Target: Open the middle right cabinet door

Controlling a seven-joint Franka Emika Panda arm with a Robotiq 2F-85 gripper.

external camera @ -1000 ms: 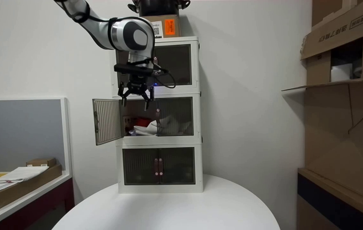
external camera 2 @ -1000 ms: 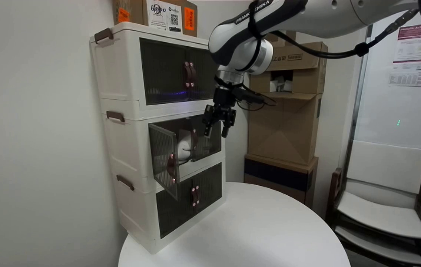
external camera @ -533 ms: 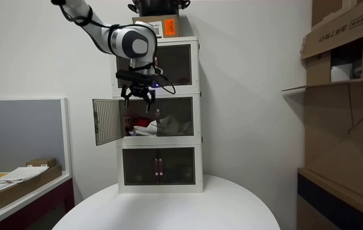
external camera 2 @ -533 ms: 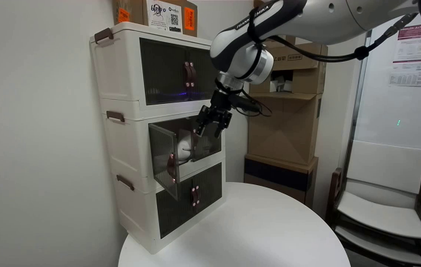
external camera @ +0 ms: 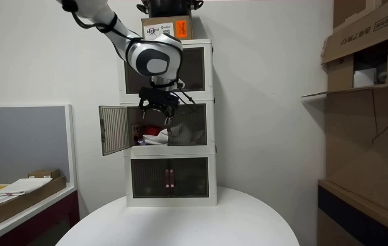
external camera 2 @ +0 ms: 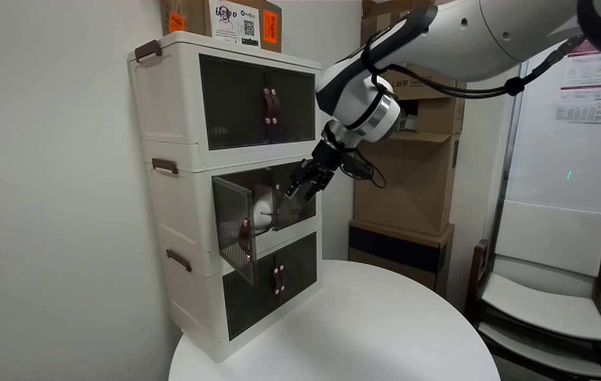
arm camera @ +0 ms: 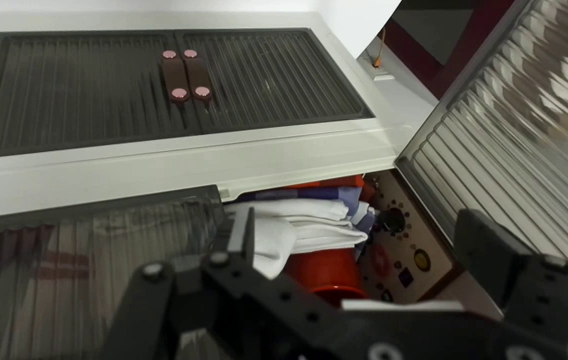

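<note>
Wrist view: empty pincer (arm camera: 356,232) gapes wide near middle right door (arm camera: 71,280).

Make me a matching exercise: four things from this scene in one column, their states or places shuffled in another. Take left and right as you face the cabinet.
Things:
1. Middle right door
2. White cloth
3. Claw
4. Middle left door

States or places:
A. Spread, holding nothing
B. Swung outward
C. Inside the middle tier
D. Shut

Right pairs: 1-D, 2-C, 3-A, 4-B
</note>
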